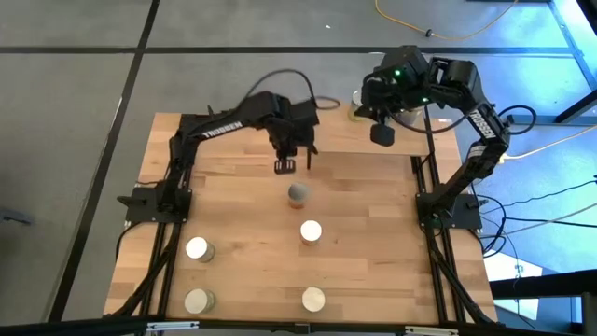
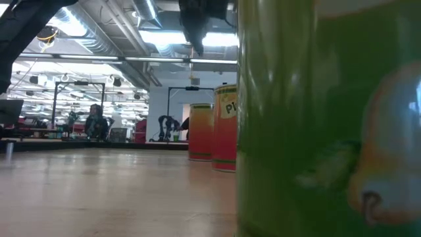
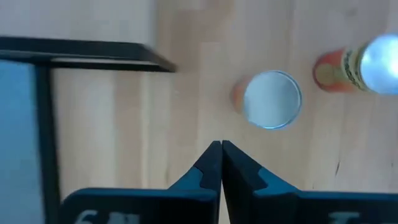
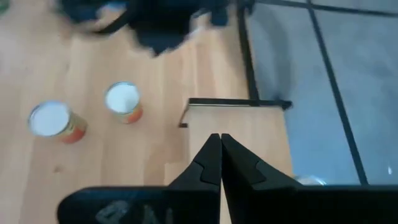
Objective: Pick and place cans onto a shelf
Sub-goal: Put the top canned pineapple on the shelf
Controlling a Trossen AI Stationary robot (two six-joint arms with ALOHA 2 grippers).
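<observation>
Both jaws closed and empty: left gripper point(image 1: 286, 166) above cans point(image 1: 298, 193), right gripper point(image 1: 381, 134) raised.

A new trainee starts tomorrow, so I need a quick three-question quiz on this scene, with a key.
1. True or false: the left tool grips a can.
2. In the high view, how many cans show their tops plainly on the tabletop?
3. The can nearest the low camera has a label that is: A green, B blue, C white.
Key: 1 false, it is shut on nothing; 2 five; 3 A.
</observation>
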